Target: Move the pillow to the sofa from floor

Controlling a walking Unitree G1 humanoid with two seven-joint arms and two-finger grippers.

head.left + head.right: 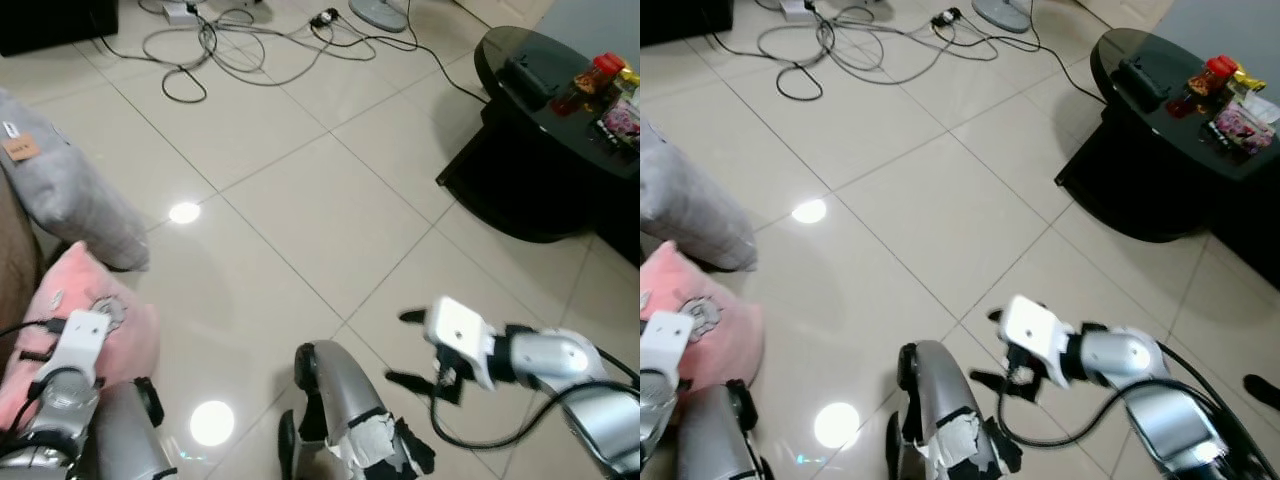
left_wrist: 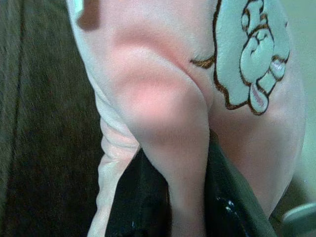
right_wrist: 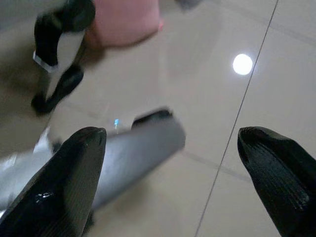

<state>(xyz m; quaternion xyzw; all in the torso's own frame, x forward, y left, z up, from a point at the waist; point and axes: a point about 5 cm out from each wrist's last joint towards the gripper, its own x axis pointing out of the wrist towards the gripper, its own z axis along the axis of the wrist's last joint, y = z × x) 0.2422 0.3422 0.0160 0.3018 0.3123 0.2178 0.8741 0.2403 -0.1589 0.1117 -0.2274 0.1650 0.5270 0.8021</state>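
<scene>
**Kid:** So, where is the pink pillow [image 1: 100,320]?

**Helper:** Right at the robot's left side, down low. The left gripper [image 2: 187,197] has it. In the left wrist view a fold of the pink cloth is pinched between the two black fingers [image 2: 232,197], which are closed tight on it.

**Kid:** Is it on the sofa?

**Helper:** I think it is just at the edge. The brown sofa [image 2: 34,123] lies right beside the pillow, on the robot's far left. So the pillow needs to go more to the left, onto the brown part.

**Kid:** Which way does the pillow point?

**Helper:** Its long side runs away from the robot, toward the grey pillow [image 1: 65,190] that sits just past it.

**Kid:** And the left arm?

**Helper:** It is bent and held close to the body, wrist pointing forward.

**Kid:** What about the other arm?

**Helper:** The right gripper [image 1: 420,350] hangs over the tiled floor [image 1: 300,190], well apart from the pillow. Its fingers are spread wide and hold nothing.

**Kid:** What's far off?

**Helper:** A black round table [image 1: 540,110], and cables [image 1: 240,45] on the floor.
</scene>
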